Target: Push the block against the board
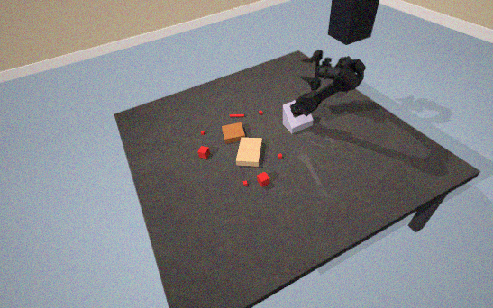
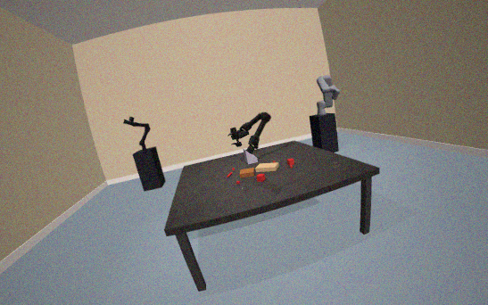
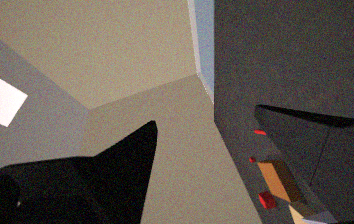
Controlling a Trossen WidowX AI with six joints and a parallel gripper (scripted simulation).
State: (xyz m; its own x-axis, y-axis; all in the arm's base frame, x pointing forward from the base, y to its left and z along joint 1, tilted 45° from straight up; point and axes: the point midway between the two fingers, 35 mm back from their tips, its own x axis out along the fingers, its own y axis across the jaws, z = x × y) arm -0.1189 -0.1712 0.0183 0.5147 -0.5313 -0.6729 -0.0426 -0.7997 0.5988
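The square block [image 1: 233, 131] [image 2: 247, 172] [image 3: 275, 180] is orange-brown and lies flat on the table. The board [image 1: 250, 150] [image 2: 267, 167] [image 3: 300, 212] is pale tan, longer than wide, and lies flat beside it. The block is turned at an angle to the board, with one corner close to a corner of the board's end. Whether those corners touch, I cannot tell. No whole side of the block lies along the board. My gripper [image 1: 303, 68] [image 2: 231, 139] [image 3: 204, 118] is open and empty, raised above the table and away from both parts.
A lavender base block [image 1: 300, 125] [image 2: 251, 157] stands under my arm. Red cubes [image 1: 204, 152] [image 1: 263, 179], a thin red bar [image 1: 237, 115] [image 2: 229, 174] and several tiny red cubes lie around the parts. Two other arms stand on black pedestals [image 2: 149, 169] [image 2: 324, 131] beyond the table.
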